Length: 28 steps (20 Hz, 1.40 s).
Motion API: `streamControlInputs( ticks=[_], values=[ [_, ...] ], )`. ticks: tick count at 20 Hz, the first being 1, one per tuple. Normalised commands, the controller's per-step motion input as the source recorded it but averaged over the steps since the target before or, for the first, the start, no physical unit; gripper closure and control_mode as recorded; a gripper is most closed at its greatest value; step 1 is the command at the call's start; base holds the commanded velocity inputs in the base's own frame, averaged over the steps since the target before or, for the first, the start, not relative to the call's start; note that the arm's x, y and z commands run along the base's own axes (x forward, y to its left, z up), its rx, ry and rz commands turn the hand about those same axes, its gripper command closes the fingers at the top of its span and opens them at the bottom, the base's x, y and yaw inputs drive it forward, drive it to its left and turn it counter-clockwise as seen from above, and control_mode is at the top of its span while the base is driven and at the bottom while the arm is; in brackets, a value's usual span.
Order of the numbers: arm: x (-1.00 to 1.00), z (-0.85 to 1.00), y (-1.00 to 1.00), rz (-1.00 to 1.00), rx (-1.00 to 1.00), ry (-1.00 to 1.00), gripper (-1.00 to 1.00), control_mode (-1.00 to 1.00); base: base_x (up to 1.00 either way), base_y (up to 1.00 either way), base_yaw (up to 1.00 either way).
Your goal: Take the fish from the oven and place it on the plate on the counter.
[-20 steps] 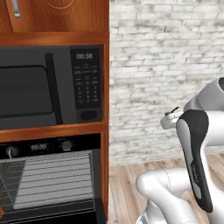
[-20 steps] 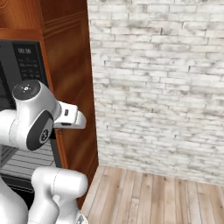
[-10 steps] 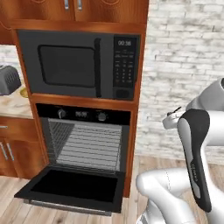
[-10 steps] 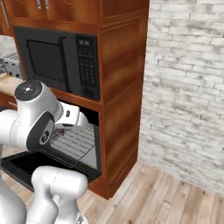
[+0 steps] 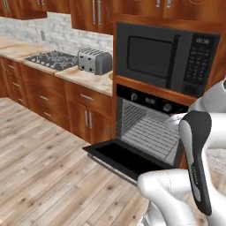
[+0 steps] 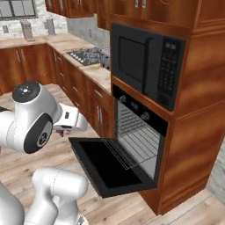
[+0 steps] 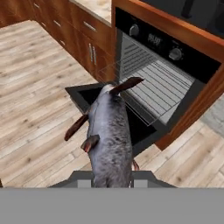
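the jaws are drawn in narrow and clamped on the fish (image 7: 109, 135), which stands up out of the gripper (image 7: 112, 173) in the hand view: a grey, speckled body with reddish-brown fins and tail. the fingertips themselves are mostly hidden behind the body, so the exact contact line is hard to make out, but the fish plainly hangs clear of everything else.

beyond the fish lies the oven (image 5: 152, 128), its door (image 6: 105, 165) dropped flat and the wire racks (image 7: 157, 85) bare. so the fish is out of the oven and held in the air over the wood floor, in front of the open door.

the step in hand looks like the carry: removal done, delivery to the plate not yet made. the counter (image 5: 84, 75) runs to the left of the oven in the left base view, with a toaster (image 5: 94, 61) on it and a cooktop (image 5: 52, 59) further left. a yellowish sliver at the counter's right end, just past the toaster, may be the plate, though i cannot be sure.

the next move calls for turning the base further left with the arm held as it is, keeping the grip firm, then lowering the fish onto the plate without clipping the toaster.
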Motion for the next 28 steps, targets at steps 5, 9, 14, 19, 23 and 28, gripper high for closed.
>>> streamControlInputs(
  ticks=[5, 9, 14, 19, 23, 28],
  values=[
    [0.00, 0.00, 0.00, 0.00, 0.00, 0.00, 1.00, 1.00, 0.00, 0.25, 0.69],
    [0.00, 0.00, 0.00, 0.00, 0.00, 0.00, 1.00, 1.00, 0.00, 0.25, 0.67],
    [0.00, 0.00, 0.00, 0.00, 0.00, 0.00, 1.00, 1.00, 0.00, 0.03, 0.73],
    [0.00, 0.00, 0.00, 0.00, 0.00, 0.00, 1.00, 1.00, 0.13, 0.04, 0.72],
    [0.00, 0.00, 0.00, 0.00, 0.00, 0.00, 1.00, 1.00, 0.16, 0.00, 0.71],
    [0.00, 0.00, 0.00, 0.00, 0.00, 0.00, 1.00, 1.00, 0.24, -0.10, 0.57]
  ],
)
